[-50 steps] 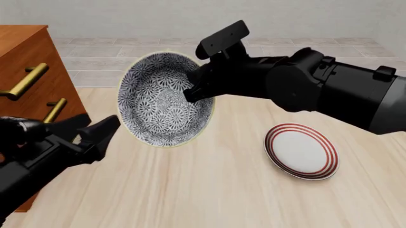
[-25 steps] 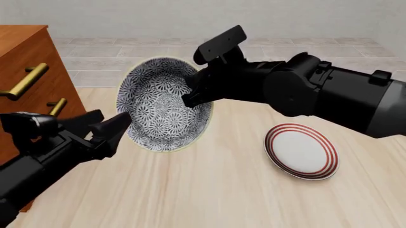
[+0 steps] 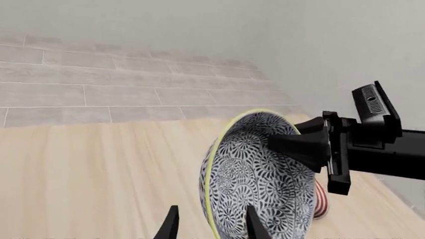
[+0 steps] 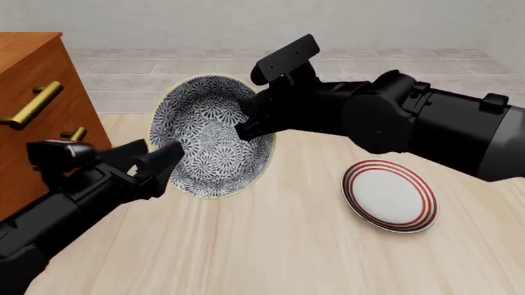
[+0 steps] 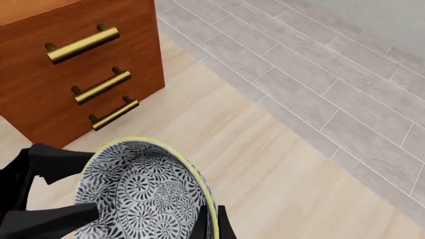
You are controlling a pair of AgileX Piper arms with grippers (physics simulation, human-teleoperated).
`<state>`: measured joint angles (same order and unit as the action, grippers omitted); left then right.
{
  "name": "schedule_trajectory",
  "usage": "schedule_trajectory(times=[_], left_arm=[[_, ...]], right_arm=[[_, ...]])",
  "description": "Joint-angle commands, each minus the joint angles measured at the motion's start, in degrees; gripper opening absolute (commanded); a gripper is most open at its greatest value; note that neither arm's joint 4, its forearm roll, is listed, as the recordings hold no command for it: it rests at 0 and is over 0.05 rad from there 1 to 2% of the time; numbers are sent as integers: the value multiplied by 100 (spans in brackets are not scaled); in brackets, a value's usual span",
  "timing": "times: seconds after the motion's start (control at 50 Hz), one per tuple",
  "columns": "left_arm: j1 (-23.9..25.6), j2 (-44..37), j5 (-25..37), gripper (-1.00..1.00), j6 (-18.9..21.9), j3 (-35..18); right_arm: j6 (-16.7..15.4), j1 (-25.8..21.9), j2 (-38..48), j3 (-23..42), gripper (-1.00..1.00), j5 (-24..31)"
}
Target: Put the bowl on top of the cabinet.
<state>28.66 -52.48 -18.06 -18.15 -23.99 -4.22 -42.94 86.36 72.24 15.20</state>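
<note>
Bowl tilted mid-air over desk beside cabinet, pinched at rim by right pincer; left pincer moved in, spread wide astride opposite rim, probably not yet touching — handover imminent.

Surface: pale light-wood-grain table fills the foreground | Floor: light grey rectangular floor tiles with pale grout lines beyond the table's far edge | Wall: plain off-white wall behind the floor | Light: soft, even, with faint shadows
</note>
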Motion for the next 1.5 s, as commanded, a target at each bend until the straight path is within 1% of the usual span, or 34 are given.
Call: schedule_trajectory(times=[0.02, 0.32, 0.6, 0.66, 0.68, 0.7, 0.78, 0.88, 0.94, 1.1, 1.12, 1.14, 1.16, 1.5], left_arm=[[16, -404, -354, 100, -44, 74], [20, -851, -704, 100, -166, 159], [93, -1030, -794, 100, -179, 124], [78, -928, -774, 100, -160, 136], [87, -917, -758, -100, -139, 128], [6, -835, -722, -100, -90, 140], [6, -802, -689, -100, -67, 128], [-66, -837, -683, -100, -179, 137], [-90, -838, -684, -100, -107, 142], [-113, -829, -692, -100, -132, 159], [-114, -819, -685, -100, -136, 155], [-124, -811, -681, -100, -131, 152], [-139, -816, -683, -100, -142, 150], [-234, -781, -683, -100, -119, 143]], right_arm=[[47, -8, -20, -8, -100, -42], [61, -15, 7, -14, -100, -58], [20, -23, 29, 42, -100, -13], [14, -23, 23, 48, -100, -4], [12, -22, 18, 45, -100, -3], [11, -18, 12, 40, -100, -2], [8, -15, 9, 34, -100, -1], [3, -23, 10, 20, -100, -8], [3, -29, 3, 18, -100, -1], [7, -52, -12, 23, -100, 0], [-7, -46, -31, 19, 100, -8], [1, -106, -32, 22, 100, 1], [39, -69, -28, 28, 100, 6], [77, -91, -160, -80, 100, 44]])
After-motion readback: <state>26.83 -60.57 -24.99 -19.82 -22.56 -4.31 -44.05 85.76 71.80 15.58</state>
